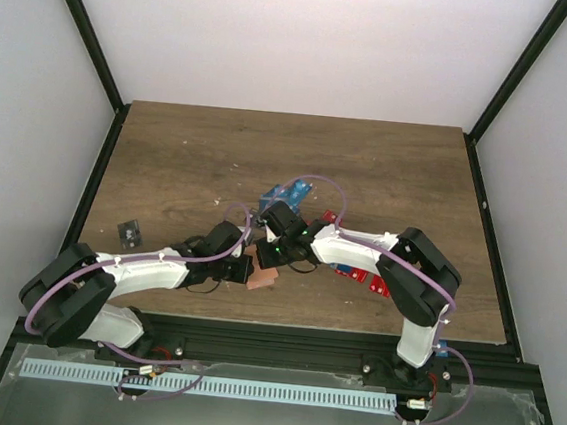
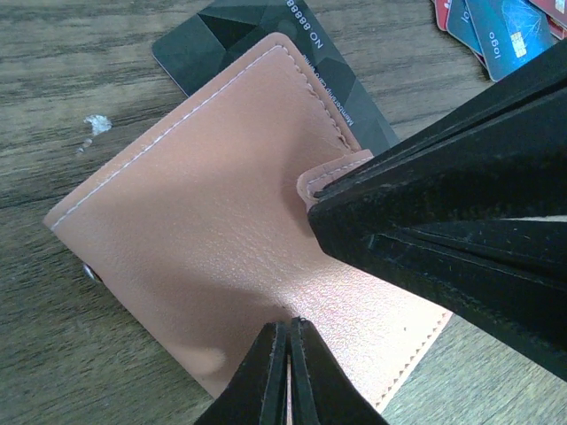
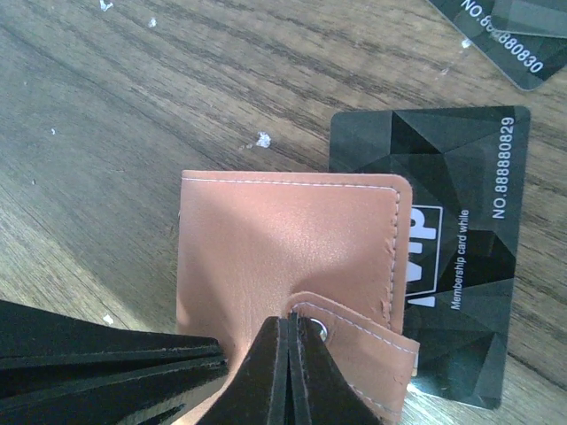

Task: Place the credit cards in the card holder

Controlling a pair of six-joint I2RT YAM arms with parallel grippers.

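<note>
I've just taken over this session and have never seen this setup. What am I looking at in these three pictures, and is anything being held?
A left arm and a right arm are bolted at the near edge of the table. One picture looks down on both; the other two come from a camera on each wrist. The arms meet over the tan card holder, which partly covers a black card. The left tool and right tool are both shut, tips on the holder, the right one at its snap flap. No card shows in either. Blue cards and red cards lie nearby, and a second black card lies far left.

Left gripper [image 1: 241, 268] and right gripper [image 1: 271, 256] meet at card holder [image 1: 261, 278]
</note>
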